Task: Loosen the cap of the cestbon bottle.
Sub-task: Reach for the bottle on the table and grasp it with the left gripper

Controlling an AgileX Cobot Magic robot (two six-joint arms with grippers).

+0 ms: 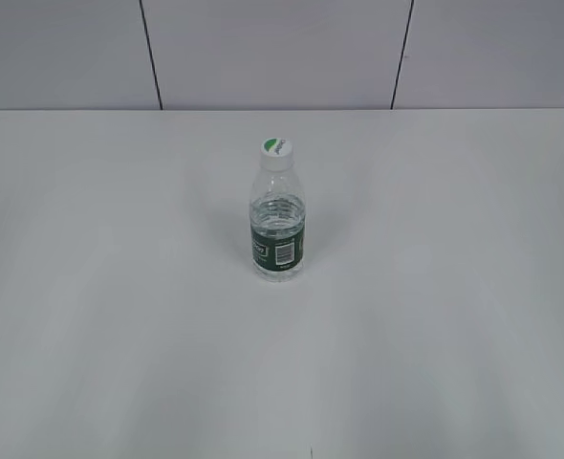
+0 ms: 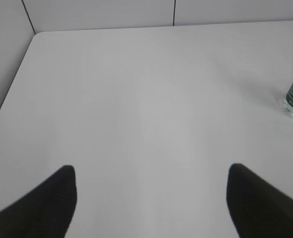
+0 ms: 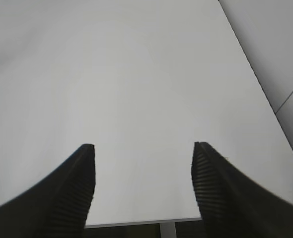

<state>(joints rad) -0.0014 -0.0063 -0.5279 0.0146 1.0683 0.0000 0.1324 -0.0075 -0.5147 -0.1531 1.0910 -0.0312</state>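
Grippers, left gripper [image 2: 151, 198] and right gripper [image 3: 142, 183], hover spread over bare table [image 1: 119, 335].

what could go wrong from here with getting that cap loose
The cestbon bottle stands upright and alone on the table, narrow and unsupported, so an off-centre approach could tip it. Both the left gripper and right gripper are open and empty; twisting the cap without first holding the body would likely just spin the bottle.

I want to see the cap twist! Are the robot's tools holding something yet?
Left tool: open, holding nothing.
Right tool: open, holding nothing.
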